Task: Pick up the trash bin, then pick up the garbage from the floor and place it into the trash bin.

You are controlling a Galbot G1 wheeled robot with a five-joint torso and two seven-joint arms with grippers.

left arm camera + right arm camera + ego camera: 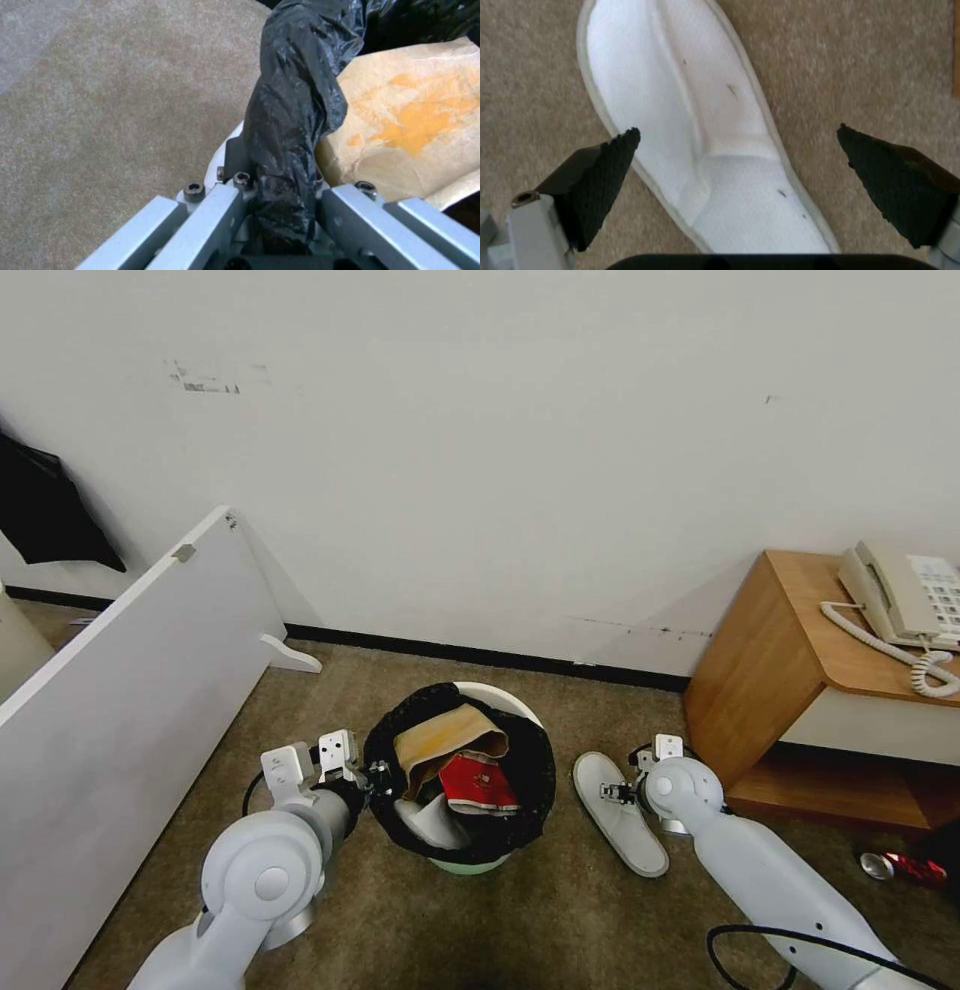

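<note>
The bin (pixel 470 830) stands on the carpet at lower centre of the head view, its black bag (pixel 295 112) folded over the rim, with a brown paper bag (pixel 445 740), a red cup (pixel 478 785) and something white already inside. The left gripper (pixel 375 778) is at the bin's left rim, jaws clenched on the rim and bag; the left wrist view shows the crinkled plastic pinched between them. Just right of the bin lies a white slipper (pixel 618 810), flat on the floor, and the right gripper (pixel 737 165) hangs directly above it with jaws released and spread wide, one either side of the sole. The slipper looks light, thin and floppy, so it will likely sag from any single hold; pinching across its narrow middle, or at the raised strap, seems the surest place. The bin with its contents seems light, though the bag is slick, so the rim grip could slip. A red can (pixel 905 868) lies at the lower right edge, in front of the wooden side table (pixel 780 670).
</note>
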